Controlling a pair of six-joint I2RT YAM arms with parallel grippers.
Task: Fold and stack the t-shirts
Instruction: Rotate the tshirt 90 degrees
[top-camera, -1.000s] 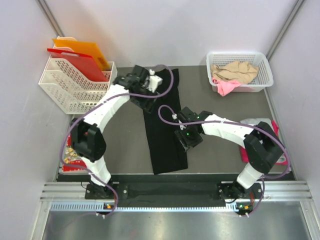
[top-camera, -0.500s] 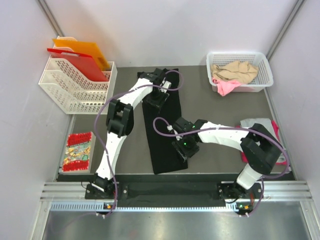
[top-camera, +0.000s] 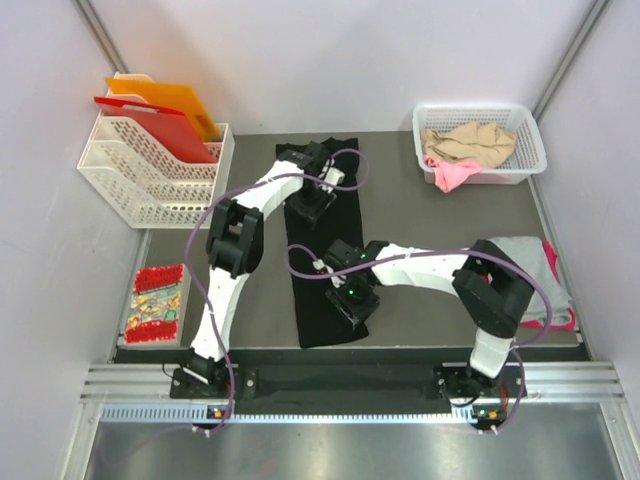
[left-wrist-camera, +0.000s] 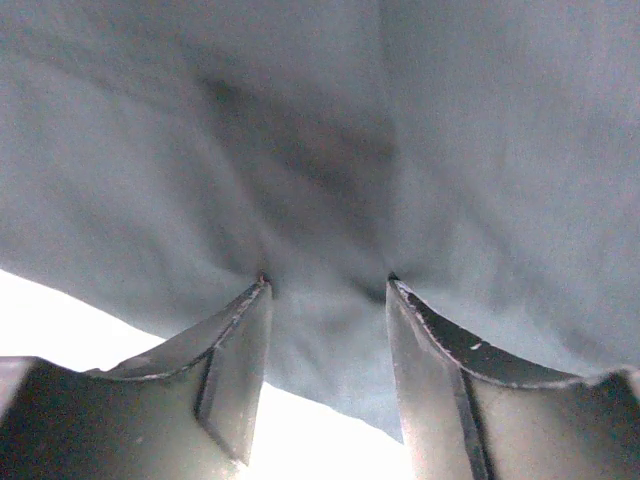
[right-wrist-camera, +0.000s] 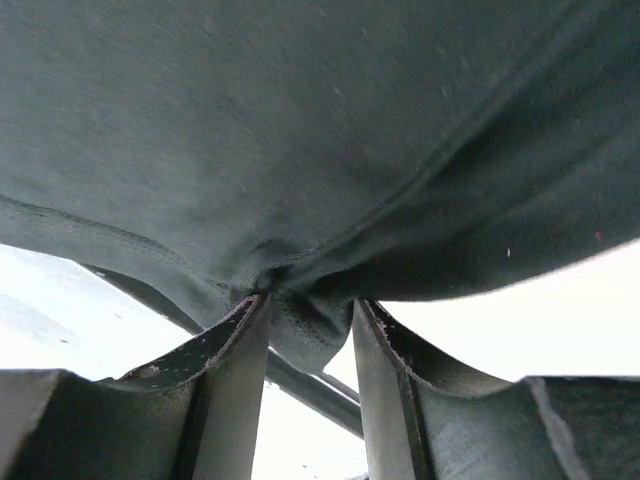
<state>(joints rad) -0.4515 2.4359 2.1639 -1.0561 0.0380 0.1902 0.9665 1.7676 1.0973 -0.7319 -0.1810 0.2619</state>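
Top external: we see black t-shirt folded in long strip, table centre. Near end: right gripper pinching fold of it. Far end: left gripper jaws apart, tips pressing cloth. Far right, basket holds beige t-shirt, pink t-shirt.

A dark grey matte counter carries a black cloth t-shirt, folded into a long narrow strip that runs from the far middle to the near edge. A white plastic mesh file rack stands at the far left corner, and a white plastic lattice basket at the far right. A small flat red patterned card lies near the left edge. At the near right, a folded grey cloth t-shirt rests on a magenta-pink cloth t-shirt.
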